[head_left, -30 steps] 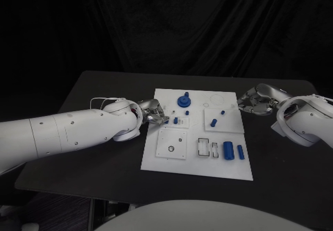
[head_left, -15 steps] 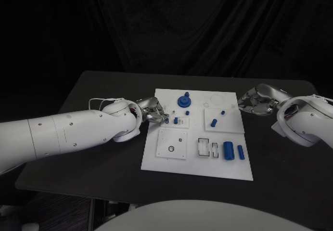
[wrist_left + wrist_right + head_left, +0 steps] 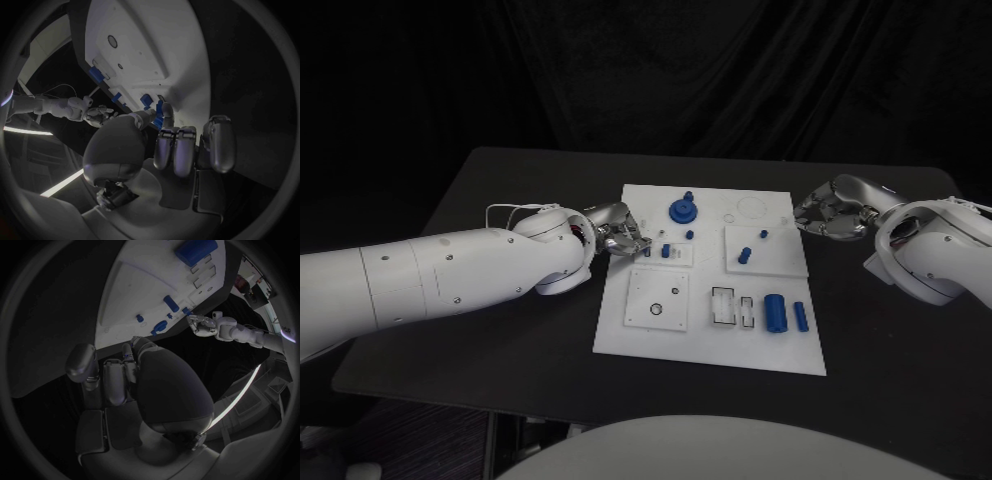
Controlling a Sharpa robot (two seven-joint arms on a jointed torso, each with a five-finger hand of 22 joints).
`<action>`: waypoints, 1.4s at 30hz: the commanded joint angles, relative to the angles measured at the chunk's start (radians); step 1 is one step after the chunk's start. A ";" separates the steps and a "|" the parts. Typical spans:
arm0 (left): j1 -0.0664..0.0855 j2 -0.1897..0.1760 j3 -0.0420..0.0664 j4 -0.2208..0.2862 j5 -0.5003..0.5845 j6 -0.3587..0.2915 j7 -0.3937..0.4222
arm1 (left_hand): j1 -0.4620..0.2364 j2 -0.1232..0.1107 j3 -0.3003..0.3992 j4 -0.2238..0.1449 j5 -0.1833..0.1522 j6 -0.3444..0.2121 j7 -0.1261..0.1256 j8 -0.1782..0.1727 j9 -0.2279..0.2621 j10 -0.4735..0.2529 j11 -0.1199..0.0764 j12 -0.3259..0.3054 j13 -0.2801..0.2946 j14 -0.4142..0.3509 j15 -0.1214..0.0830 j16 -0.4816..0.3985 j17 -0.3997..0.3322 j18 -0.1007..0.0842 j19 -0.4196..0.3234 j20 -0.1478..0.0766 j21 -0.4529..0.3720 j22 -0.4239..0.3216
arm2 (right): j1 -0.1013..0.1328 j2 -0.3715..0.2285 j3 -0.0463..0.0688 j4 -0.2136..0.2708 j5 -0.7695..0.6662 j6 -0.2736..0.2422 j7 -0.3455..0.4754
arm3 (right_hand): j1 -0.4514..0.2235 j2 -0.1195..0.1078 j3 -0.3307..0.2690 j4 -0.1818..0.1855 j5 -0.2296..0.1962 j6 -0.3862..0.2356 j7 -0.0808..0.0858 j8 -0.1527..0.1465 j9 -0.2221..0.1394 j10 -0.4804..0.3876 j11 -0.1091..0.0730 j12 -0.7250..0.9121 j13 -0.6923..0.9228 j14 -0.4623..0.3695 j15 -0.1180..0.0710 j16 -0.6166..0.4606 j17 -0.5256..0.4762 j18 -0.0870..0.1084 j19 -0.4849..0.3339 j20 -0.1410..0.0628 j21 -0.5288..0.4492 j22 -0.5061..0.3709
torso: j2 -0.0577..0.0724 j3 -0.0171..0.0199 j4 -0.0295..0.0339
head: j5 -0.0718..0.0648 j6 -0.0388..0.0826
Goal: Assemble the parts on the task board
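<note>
With our left robot hand point(image 3: 620, 238) pinching a small blue part point(image 3: 666, 249) at the task board point(image 3: 635, 335) left edge, and our right robot hand point(image 3: 828, 215) curled empty off-board, a tilted part could jam.

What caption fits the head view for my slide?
Left hand at the task board's left edge; right hand beside its far right corner, blue parts on the board.

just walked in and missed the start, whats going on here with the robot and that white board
The robot is assembling small blue parts on the white task board. Its left hand is at the board's left edge, fingers touching a small blue part there. Its right hand sits curled just off the board's right edge, holding nothing that can be seen. A blue knob-shaped part stands near the far edge; two blue cylinders lie near the right.
</note>
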 commanded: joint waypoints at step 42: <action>-0.017 0.013 0.001 -0.015 0.000 0.032 -0.013 | -0.275 0.127 -0.376 0.067 -0.114 0.000 0.015 -0.045 0.001 0.104 0.011 0.004 0.263 0.106 0.010 0.003 0.263 0.001 -0.009 0.010 -0.012 0.191 | -0.003 0.000 0.001 0.001 0.001 0.016 -0.012 | -0.010 0.001 0.007 0.003 0.005 -0.004 0.004 -0.003 -0.001 -0.002 0.001 -0.002 -0.009 0.014 0.006 -0.005 -0.001 0.012 -0.005 0.003 -0.005 0.115 | 0.001 -0.0001 0.0005 | -0.001 0.000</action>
